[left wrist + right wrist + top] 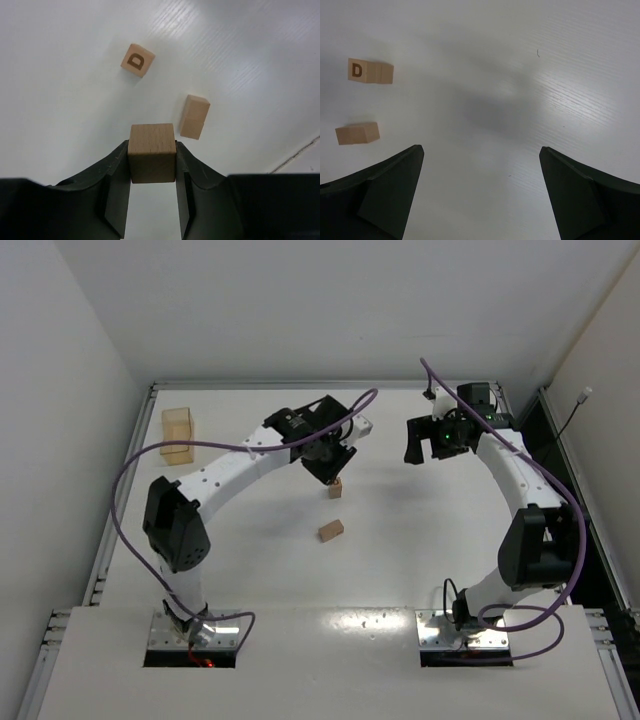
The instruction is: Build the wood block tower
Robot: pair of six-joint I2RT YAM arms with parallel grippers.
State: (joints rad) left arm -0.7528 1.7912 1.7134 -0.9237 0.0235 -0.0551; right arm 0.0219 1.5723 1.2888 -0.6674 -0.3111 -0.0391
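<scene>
The left arm has its jaws shut on one small plain cube, pinching two flat sides, near the middle of the tabletop. This cube is lifted well clear of the tabletop. From the held cube, a cube with a D on it sits at about 12 o'clock. A plain piece sits at about 2 o'clock. Both are apart from the held cube. The plain piece has a line across it, so it may be two cubes together, but I cannot tell if they stand or lie. I see no tall wood block tower yet. I think it is only just starting, here in the middle of the tabletop. The right arm hangs over at 3 o'clock with its jaws wide open and nothing in them. I think the step now is to put the held cube on top of another one. To do it well, keep it up high at first, so nothing gets bumped. Go right over the bottom cube and line up the sides. Come down slowly until wood meets wood. Then open the jaws only a little and go straight up, so the cube is not dragged off.
</scene>
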